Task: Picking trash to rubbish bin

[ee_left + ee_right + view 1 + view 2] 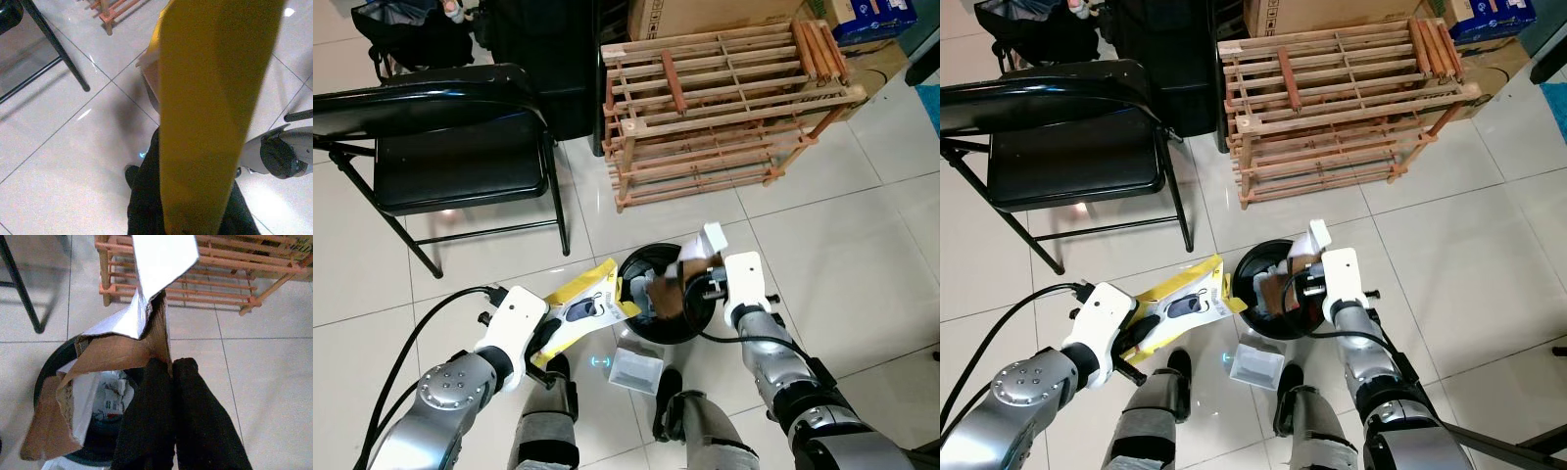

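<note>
Nearest my head camera are the robot's own arms. My left gripper [540, 345] has its fingers clamped on the flat yellow printed retail packet [582, 308], which projects beyond the fingertips toward the round black plastic rubbish bin [1252, 262]. My right gripper [168, 382] has its fingers pressed together on the torn brown-and-white cardboard box piece [117, 352], which hangs off the fingertips over the bin mouth. I judge both items light; the card is stiff but tear-prone, the packet glossy and likely slippery, best held near an edge. In the left wrist view the packet hides the left fingers. A small white tray [636, 369] lies beside the bin; its contents are unclear.
</note>
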`<state>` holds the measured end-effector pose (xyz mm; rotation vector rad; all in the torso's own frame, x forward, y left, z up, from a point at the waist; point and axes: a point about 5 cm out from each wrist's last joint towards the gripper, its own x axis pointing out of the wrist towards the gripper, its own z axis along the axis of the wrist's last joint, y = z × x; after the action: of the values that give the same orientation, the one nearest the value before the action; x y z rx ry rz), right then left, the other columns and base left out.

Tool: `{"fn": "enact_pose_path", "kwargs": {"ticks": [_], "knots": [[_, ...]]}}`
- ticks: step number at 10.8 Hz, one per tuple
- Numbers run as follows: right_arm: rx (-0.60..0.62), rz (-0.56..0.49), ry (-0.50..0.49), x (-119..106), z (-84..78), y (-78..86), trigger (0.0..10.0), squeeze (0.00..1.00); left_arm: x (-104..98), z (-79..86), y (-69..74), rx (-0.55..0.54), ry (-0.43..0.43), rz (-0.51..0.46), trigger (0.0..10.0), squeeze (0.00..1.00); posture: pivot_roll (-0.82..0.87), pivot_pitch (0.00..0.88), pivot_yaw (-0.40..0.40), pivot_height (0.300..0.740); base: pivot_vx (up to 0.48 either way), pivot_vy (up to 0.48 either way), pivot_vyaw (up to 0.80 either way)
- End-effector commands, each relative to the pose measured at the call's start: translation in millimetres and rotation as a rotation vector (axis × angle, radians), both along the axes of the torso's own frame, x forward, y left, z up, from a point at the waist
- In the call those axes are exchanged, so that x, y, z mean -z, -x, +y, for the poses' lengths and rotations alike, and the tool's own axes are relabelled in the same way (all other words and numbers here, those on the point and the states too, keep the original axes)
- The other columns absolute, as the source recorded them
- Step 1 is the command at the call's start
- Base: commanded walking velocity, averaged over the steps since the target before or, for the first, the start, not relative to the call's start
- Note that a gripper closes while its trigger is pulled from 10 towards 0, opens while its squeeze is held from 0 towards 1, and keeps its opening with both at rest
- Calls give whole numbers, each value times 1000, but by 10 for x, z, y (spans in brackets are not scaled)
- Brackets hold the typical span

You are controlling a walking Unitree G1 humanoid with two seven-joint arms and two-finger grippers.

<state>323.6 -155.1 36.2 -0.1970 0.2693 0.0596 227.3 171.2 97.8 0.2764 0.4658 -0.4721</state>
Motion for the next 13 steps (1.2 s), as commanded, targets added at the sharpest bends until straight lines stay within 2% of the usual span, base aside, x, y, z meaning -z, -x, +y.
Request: {"fn": "enact_pose_path", "kwargs": {"ticks": [1,2,3,10,12,13], "knots": [[18,51,7,125,-64,90,10000,8,7,-5,57,18,0,14,10000,0,537,438,-58,740,0,0,0],[17,54,5,129,-65,92,10000,871,12,2,65,18,-3,15,10000,0,538,438,-58,740,0,0,0],[16,50,4,127,-61,90,10000,1000,15,6,68,18,-6,17,10000,0,540,438,-57,740,0,0,0],[6,40,6,129,-72,100,10000,1000,43,-28,34,22,-10,15,10000,0,530,423,-62,740,0,0,0],[7,-40,5,12,-73,41,10000,1000,72,-66,-11,26,-8,17,10000,0,514,407,-64,740,0,0,0],[33,-137,0,-117,-122,10,10000,1000,111,-115,-52,37,-2,19,10000,0,491,393,-66,740,0,0,0]]}}
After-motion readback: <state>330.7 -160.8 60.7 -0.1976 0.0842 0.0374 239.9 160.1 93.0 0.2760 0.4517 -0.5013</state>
